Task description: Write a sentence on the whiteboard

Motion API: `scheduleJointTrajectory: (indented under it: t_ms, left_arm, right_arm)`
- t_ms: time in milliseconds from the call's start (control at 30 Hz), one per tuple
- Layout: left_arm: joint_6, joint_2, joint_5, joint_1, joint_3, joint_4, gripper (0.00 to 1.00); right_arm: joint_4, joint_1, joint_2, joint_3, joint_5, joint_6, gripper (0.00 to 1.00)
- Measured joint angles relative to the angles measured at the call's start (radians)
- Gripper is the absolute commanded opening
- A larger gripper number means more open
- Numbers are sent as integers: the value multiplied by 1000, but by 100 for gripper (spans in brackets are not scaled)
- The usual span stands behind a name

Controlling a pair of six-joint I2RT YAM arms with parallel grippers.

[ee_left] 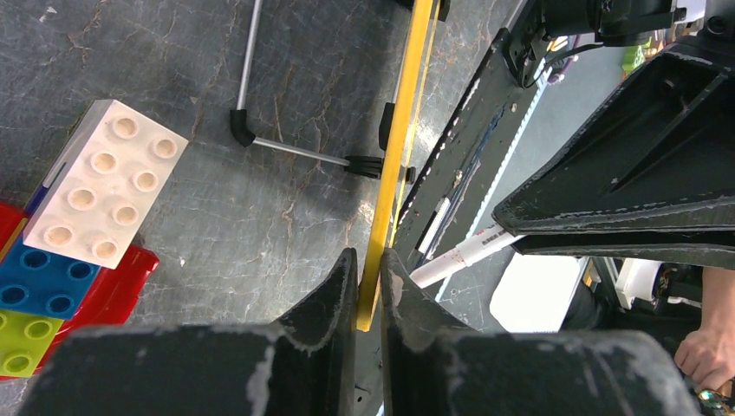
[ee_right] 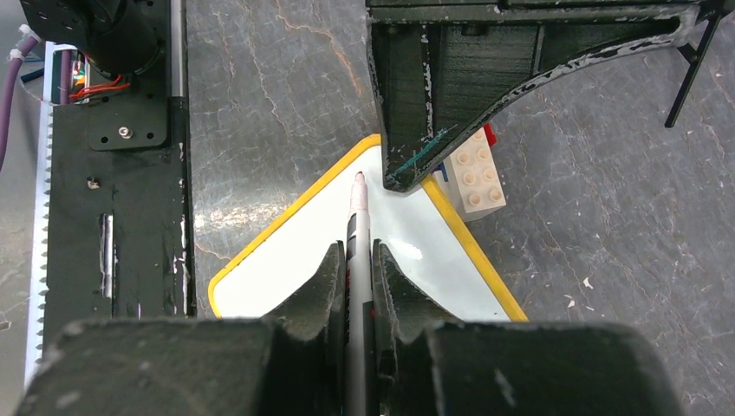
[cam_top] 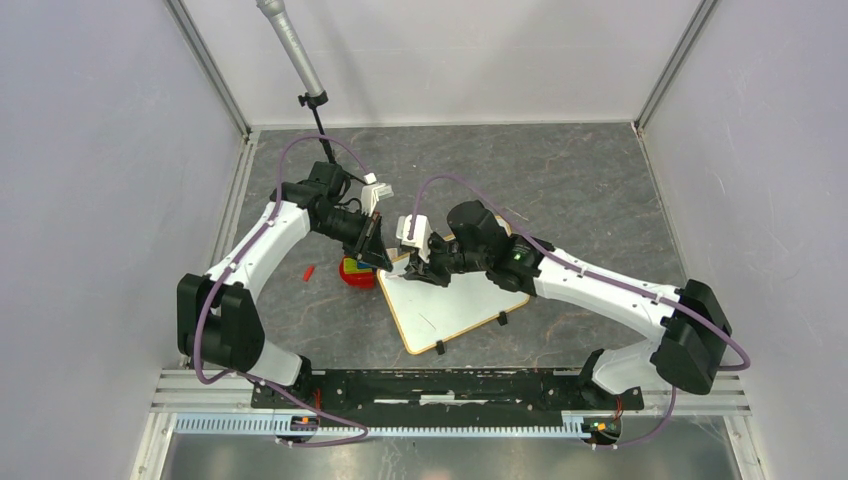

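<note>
The whiteboard point(cam_top: 452, 305) is tilted up off the table, white with a yellow-orange frame and black clip feet. Its visible surface is blank but for a short thin dark line; no red lettering shows. My left gripper point(cam_top: 383, 262) is shut on the board's far-left corner, and the left wrist view shows its jaws point(ee_left: 370, 260) pinching the frame edge point(ee_left: 400, 130). My right gripper point(cam_top: 428, 272) is shut on a white marker pen point(ee_right: 357, 212). The right wrist view shows the jaws point(ee_right: 357, 253) tight round the barrel and the tip at the board point(ee_right: 286, 251) near that same corner. The marker also shows in the left wrist view point(ee_left: 459, 257).
A stack of toy bricks point(cam_top: 356, 272) sits just left of the board, with a white brick point(ee_left: 104, 195) on top. A small red piece point(cam_top: 309, 271) lies further left. A stand with a pole point(cam_top: 300, 60) rises at the back. The black base rail point(cam_top: 440, 385) runs along the near edge.
</note>
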Motion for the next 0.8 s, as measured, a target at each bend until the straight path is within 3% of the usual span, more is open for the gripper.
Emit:
scheduleJointTrajectory:
  t_ms: [800]
  left_arm:
    - [2, 0, -8, 0, 0, 4, 2]
  right_arm:
    - [-10, 17, -23, -98, 3, -21, 0]
